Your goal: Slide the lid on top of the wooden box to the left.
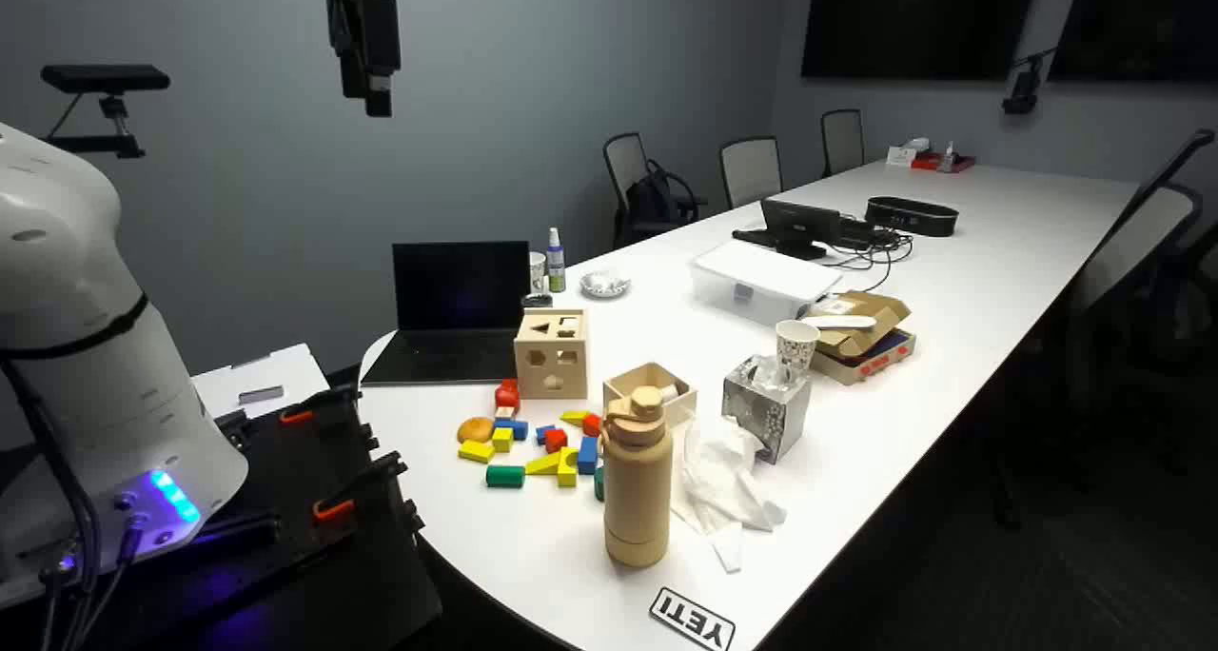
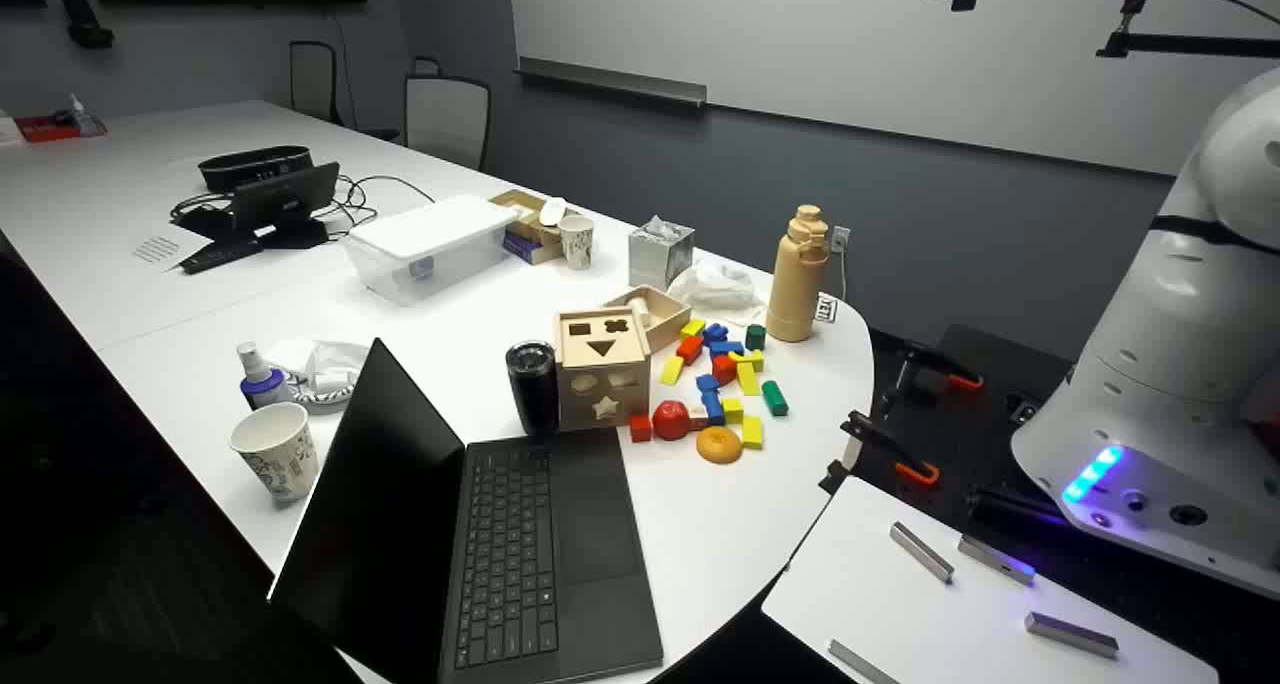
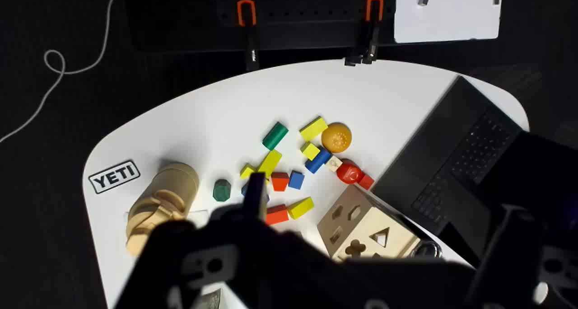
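The wooden box [image 1: 552, 373] is a pale cube with shape cut-outs, standing upright on the white table beside the laptop; it also shows in an exterior view [image 2: 604, 396] and the wrist view [image 3: 341, 221]. The lid [image 2: 600, 337] is a thin pale panel with cut-outs and lies flat on top of the box, also in the wrist view [image 3: 366, 242]. Dark gripper parts hide its lower part there. My gripper [image 1: 369, 104] hangs high above the table, well apart from the box. In the wrist view its fingers [image 3: 379, 200] are spread wide with nothing held.
A laptop [image 2: 560, 554] and a black tumbler [image 2: 532, 389] stand close to the box. Colored blocks [image 1: 567, 465] lie scattered before it. A small wooden tray [image 1: 685, 405], a tan canister [image 1: 638, 489] and a tissue box [image 1: 766, 408] stand nearby.
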You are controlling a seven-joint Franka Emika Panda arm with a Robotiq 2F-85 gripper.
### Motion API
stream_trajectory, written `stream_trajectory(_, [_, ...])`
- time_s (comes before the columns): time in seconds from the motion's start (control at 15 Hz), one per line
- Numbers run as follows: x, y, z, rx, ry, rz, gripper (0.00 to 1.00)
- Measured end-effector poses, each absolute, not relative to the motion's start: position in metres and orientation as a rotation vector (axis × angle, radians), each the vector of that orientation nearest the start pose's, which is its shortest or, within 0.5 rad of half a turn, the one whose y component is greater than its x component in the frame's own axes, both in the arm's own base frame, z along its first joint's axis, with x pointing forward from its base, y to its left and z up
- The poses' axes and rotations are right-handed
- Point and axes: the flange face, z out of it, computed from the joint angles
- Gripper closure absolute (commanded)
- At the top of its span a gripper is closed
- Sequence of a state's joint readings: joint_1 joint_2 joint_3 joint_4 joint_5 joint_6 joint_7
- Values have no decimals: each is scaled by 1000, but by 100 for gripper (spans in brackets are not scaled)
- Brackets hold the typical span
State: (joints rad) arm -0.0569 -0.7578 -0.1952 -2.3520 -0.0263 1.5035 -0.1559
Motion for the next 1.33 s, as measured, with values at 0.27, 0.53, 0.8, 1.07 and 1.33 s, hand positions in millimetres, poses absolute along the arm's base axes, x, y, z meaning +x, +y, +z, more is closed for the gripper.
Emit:
stream_trajectory(0.27, [299,-95,572,-3014,74,105,0])
stream_trajectory(0.53, [343,-64,567,-2945,239,-10,0])
stream_trajectory(0.8, [403,12,538,-2903,390,-9,0])
stream_trajectory(1.07, [451,83,489,-2865,672,69,0])
stream_trajectory(1.33, [490,102,428,-2761,977,65,0])
